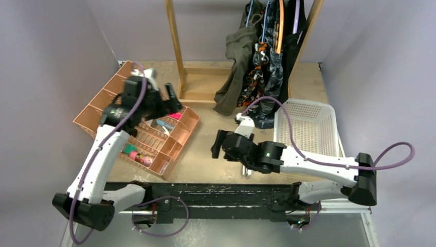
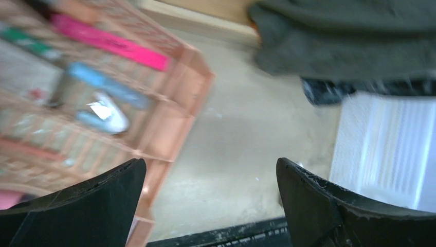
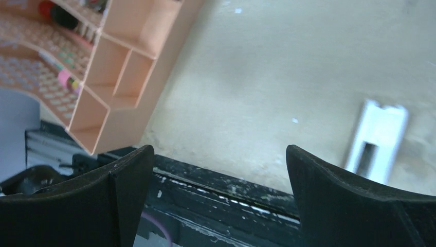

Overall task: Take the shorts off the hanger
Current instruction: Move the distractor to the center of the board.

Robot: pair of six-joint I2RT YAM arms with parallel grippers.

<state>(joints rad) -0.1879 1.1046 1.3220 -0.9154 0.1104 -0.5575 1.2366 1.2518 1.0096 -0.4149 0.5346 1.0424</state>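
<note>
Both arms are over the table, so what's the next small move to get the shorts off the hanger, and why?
Probably ease the left gripper rightward toward the olive green shorts: its jaws are open and empty, those shorts hang nearest it, and the right gripper points away.

The left arm is rising from its base at the near left and leaning away toward the far left, its wrist bending so that the left claw is pointing to the right. In the wrist view this left claw is holding its two black fingers wide apart, gripping nothing. The right arm is lying low, stretching from its base at the near right toward the left. The right claw is pointing left, and in its own view the right claw is also gaping, with nothing between its fingers.
</note>
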